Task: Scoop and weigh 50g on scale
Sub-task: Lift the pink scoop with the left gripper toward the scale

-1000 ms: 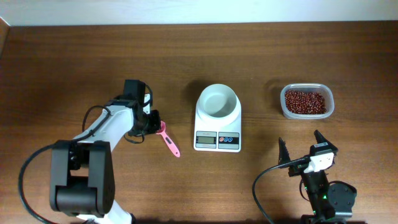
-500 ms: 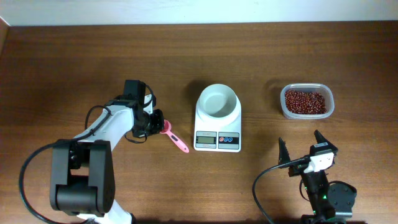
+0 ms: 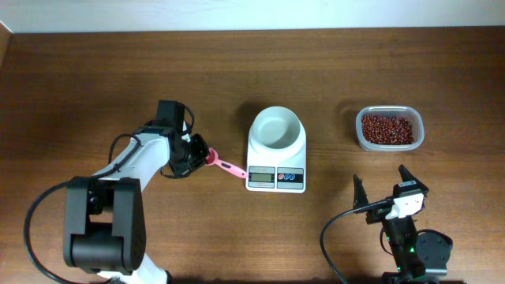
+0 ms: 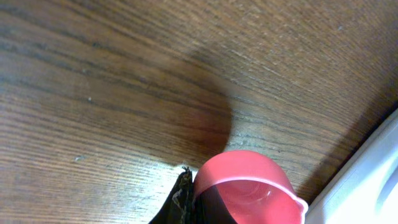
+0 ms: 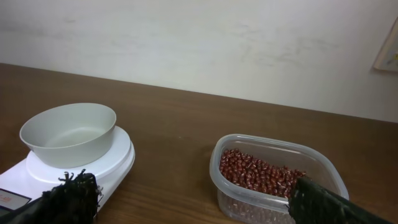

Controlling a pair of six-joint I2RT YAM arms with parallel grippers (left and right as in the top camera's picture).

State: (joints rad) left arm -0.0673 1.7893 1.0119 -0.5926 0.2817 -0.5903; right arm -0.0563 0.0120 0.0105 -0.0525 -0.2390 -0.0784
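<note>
Your left hand (image 3: 197,152) is shut tight on the pink scoop (image 3: 225,166), just beside the scale (image 3: 276,160). Your right hand (image 3: 382,183) is wide open and holds nothing. The beans (image 3: 387,128) sit in the clear tub (image 3: 420,130), well apart, on the far side of the scale's empty bowl (image 3: 276,130). Lift the scoop clear of the scale, hold it level, then cross to the tub.

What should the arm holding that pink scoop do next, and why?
Probably lift the pink scoop and carry it right, toward the beans in the clear tub. The left gripper is shut on it, and the bowl on the scale is empty.
</note>
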